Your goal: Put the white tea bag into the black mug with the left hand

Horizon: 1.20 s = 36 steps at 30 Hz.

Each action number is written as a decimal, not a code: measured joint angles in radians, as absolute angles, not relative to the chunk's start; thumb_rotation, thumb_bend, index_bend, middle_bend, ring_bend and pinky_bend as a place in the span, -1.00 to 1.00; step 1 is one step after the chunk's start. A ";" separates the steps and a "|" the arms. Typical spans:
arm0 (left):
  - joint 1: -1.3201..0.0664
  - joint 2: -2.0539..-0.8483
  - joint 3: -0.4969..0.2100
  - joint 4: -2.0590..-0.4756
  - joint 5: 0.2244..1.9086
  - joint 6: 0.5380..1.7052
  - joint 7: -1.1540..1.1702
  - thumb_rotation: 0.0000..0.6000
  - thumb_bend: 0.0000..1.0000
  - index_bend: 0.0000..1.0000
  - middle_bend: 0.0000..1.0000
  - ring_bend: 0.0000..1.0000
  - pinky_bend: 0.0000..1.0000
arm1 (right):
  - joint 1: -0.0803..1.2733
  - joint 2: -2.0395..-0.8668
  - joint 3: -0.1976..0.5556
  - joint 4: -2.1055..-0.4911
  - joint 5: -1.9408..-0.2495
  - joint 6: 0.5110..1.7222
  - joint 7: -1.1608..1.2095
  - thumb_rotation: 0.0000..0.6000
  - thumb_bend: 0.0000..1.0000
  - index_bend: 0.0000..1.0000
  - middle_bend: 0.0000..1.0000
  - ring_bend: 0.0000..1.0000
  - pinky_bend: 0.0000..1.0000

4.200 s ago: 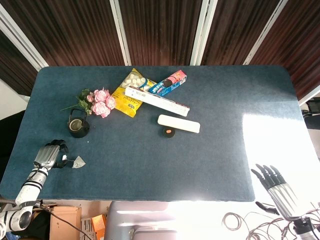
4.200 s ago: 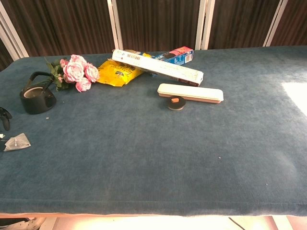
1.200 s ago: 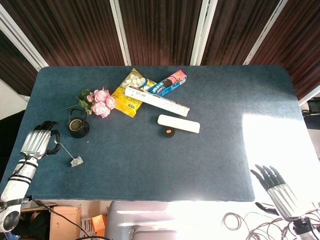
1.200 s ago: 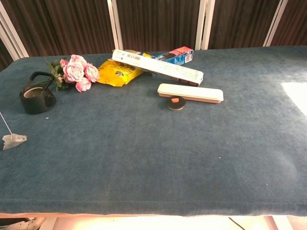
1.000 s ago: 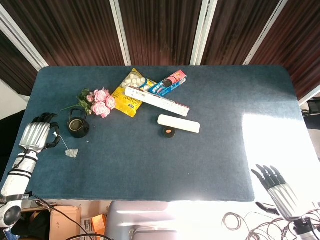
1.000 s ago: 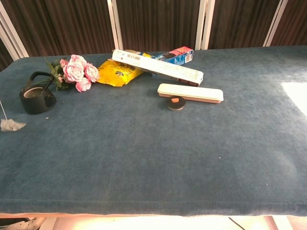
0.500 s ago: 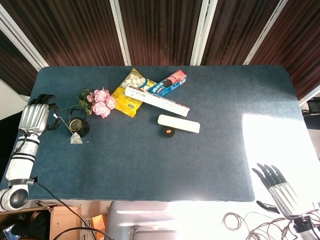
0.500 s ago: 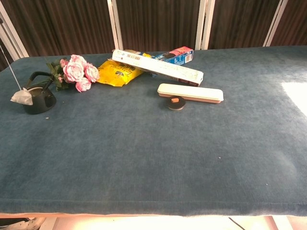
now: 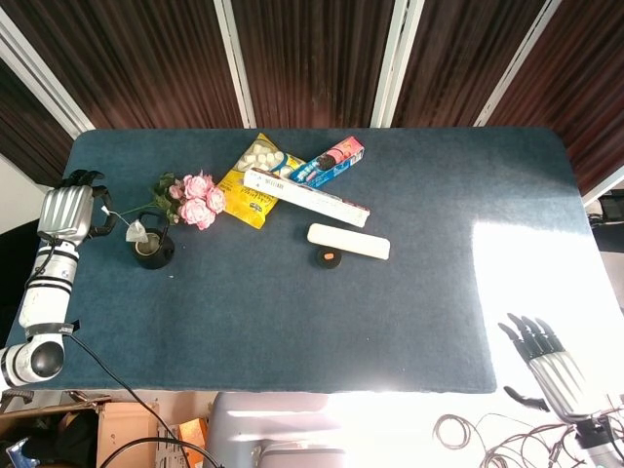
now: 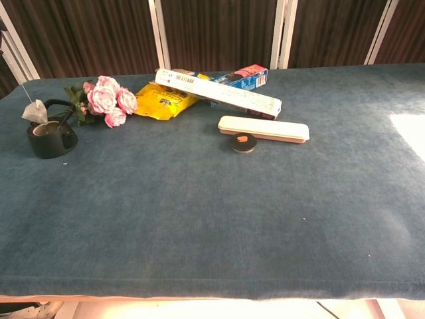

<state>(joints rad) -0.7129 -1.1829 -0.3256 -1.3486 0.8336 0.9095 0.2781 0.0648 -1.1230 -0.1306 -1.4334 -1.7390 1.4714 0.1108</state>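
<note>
The black mug [image 9: 152, 250] [image 10: 49, 138] stands at the table's left side, next to the pink flowers. The white tea bag [image 9: 138, 232] [image 10: 34, 112] hangs on its string just above the mug's rim, off the table. My left hand [image 9: 66, 212] holds the string's end to the left of the mug; the chest view does not show this hand. My right hand [image 9: 544, 361] is off the table at the lower right, fingers spread and holding nothing.
Pink flowers [image 9: 195, 199] lie right behind the mug. A yellow bag [image 9: 255, 177], a blue and pink box [image 9: 330, 162] and a long white box [image 9: 306, 196] are at the back centre. A cream case [image 9: 348, 241] and a small black disc [image 9: 331, 257] sit mid-table.
My left hand lifted the tea bag by its string off the table near the front left edge and carried it back and right, until it hangs over the mug. The right hand stayed put.
</note>
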 measured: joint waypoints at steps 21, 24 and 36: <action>-0.737 -1.268 -0.259 -1.218 0.819 0.829 0.258 1.00 -0.03 0.37 -0.55 -0.77 -0.57 | 0.062 -1.122 -0.128 -1.431 -1.737 1.475 0.113 1.00 -0.77 -1.00 -1.00 -1.00 -1.00; -0.725 -1.272 -0.241 -1.229 0.844 0.829 0.248 1.00 -0.04 0.37 -0.55 -0.77 -0.57 | 0.062 -1.122 -0.128 -1.431 -1.738 1.475 0.114 1.00 -0.77 -1.00 -1.00 -1.00 -1.00; -0.638 -1.298 -0.134 -1.270 1.004 0.909 0.231 1.00 -0.28 -0.32 -0.60 -0.79 -0.57 | 0.060 -1.122 -0.135 -1.434 -1.751 1.478 0.108 1.00 -0.77 -1.00 -1.00 -1.00 -1.00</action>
